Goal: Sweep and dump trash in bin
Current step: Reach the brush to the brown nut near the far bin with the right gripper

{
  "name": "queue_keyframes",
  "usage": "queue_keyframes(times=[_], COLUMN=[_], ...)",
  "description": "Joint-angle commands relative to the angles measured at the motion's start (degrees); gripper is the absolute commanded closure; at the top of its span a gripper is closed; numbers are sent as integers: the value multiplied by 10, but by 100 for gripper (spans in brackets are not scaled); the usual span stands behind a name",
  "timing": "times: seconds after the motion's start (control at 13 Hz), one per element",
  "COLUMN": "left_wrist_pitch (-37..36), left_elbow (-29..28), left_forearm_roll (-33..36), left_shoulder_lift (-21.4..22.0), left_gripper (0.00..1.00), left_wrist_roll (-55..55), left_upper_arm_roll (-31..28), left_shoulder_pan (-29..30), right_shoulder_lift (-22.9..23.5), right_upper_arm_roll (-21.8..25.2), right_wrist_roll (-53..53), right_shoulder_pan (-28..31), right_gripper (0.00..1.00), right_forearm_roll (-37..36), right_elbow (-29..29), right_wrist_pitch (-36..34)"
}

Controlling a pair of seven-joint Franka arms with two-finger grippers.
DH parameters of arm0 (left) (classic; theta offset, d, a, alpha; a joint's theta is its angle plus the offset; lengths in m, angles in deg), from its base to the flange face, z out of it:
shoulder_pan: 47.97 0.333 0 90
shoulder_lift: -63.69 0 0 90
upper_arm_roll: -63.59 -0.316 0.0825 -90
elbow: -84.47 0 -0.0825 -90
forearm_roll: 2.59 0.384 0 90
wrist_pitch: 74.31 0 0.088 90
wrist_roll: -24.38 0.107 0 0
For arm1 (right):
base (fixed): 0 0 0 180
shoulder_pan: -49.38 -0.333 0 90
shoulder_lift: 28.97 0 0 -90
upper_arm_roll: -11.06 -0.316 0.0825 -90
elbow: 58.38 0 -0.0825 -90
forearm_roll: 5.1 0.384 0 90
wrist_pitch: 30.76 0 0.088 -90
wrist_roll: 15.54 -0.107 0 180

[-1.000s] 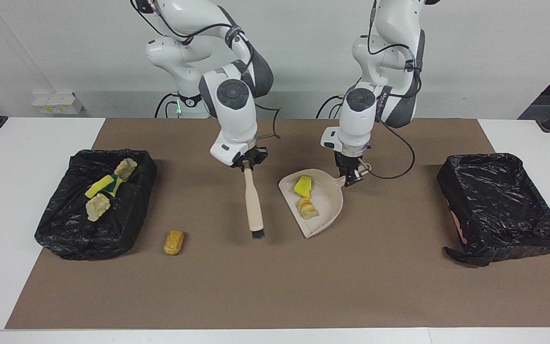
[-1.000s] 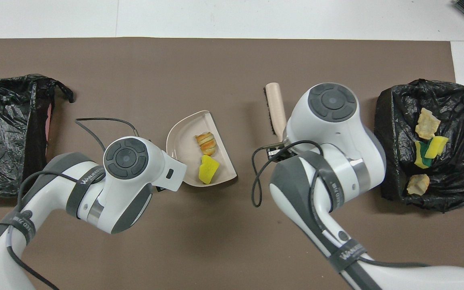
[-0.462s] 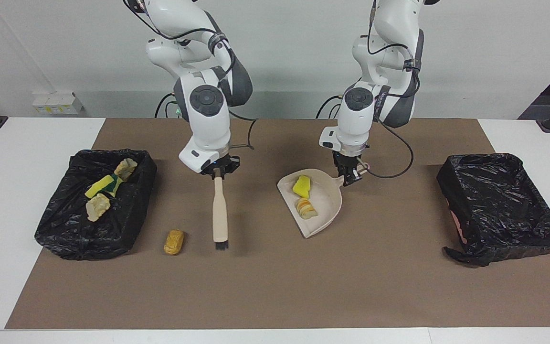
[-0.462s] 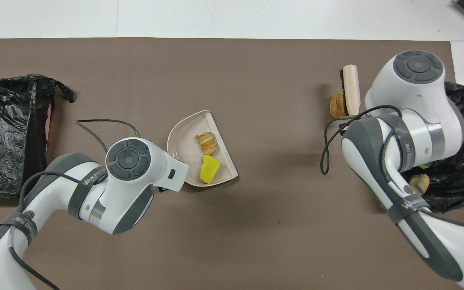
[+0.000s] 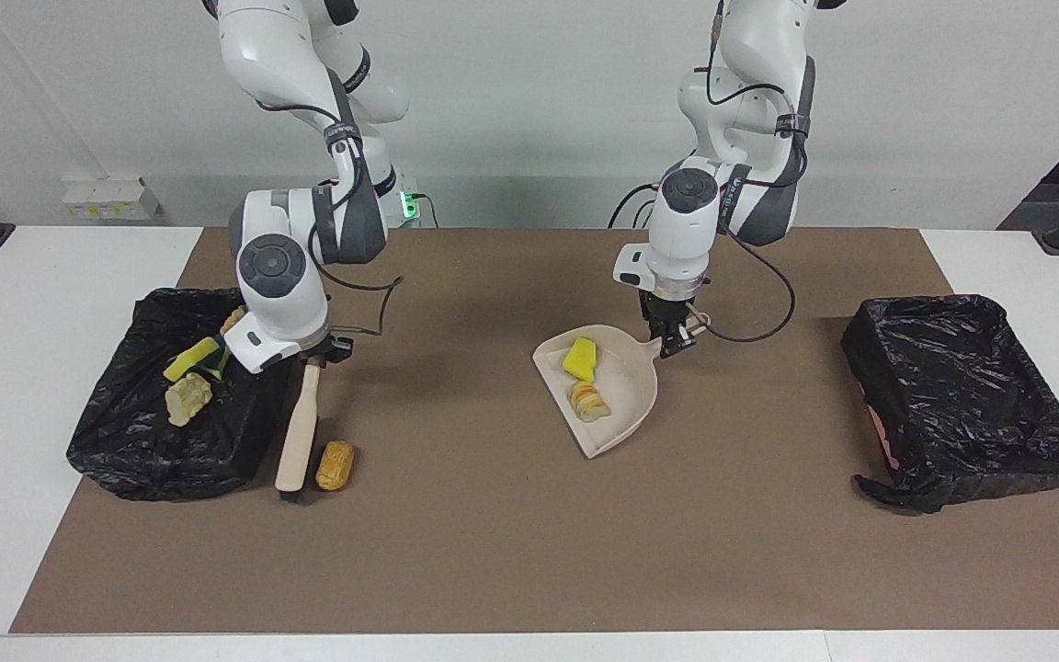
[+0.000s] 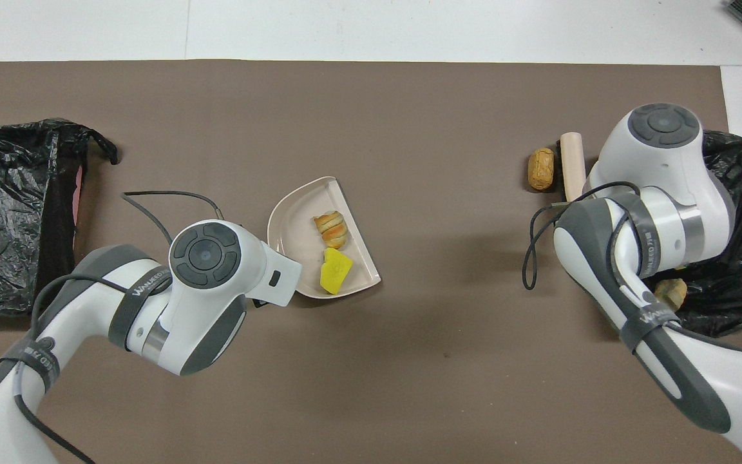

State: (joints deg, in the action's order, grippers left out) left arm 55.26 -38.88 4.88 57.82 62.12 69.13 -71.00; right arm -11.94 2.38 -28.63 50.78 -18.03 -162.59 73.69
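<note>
Since the earlier frame, right gripper [image 5: 313,354], clamped on brush [image 5: 298,434], has swung beside orange scrap [image 5: 335,464] near the bin [image 5: 125,441]; left gripper [image 5: 674,336] grips dustpan [image 5: 626,405]. Sweeping step: next, push scrap toward dustpan.

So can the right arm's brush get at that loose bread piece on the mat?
Probably yes. The brush, held in the right tool, stands right beside the bread piece, between it and the bin, with nothing in between.
</note>
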Motion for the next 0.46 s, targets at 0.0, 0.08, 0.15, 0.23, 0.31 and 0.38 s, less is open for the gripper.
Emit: queue_keyframes(times=[0.0,0.08,0.15,0.23,0.31,0.38], left_wrist_pitch=[9,9,9,9,9,8], left_elbow=[-11,-11,-12,-12,-14,-14], left_forearm_roll=[-1,-1,-1,-1,-1,-1], left_shoulder_lift=[9,9,9,9,9,9], left_gripper=[100,100,100,100,100,100], left_wrist_roll=[-5,-5,-4,-4,-4,-4], left_upper_arm_roll=[-9,-9,-9,-9,-9,-9], left_shoulder_pan=[-8,-8,-8,-8,-8,-7], right_shoulder_lift=[7,6,6,6,6,5], right_upper_arm_roll=[-5,-6,-7,-13,-24,-26], right_wrist_roll=[-1,0,5,10,10,10], right_shoulder_pan=[-44,-61,-75,-90,-110,-132], right_gripper=[100,100,100,100,100,100], right_forearm_roll=[0,10,23,40,59,76], right_elbow=[-6,-4,-5,-6,-8,-10], right_wrist_pitch=[8,3,1,1,2,3])
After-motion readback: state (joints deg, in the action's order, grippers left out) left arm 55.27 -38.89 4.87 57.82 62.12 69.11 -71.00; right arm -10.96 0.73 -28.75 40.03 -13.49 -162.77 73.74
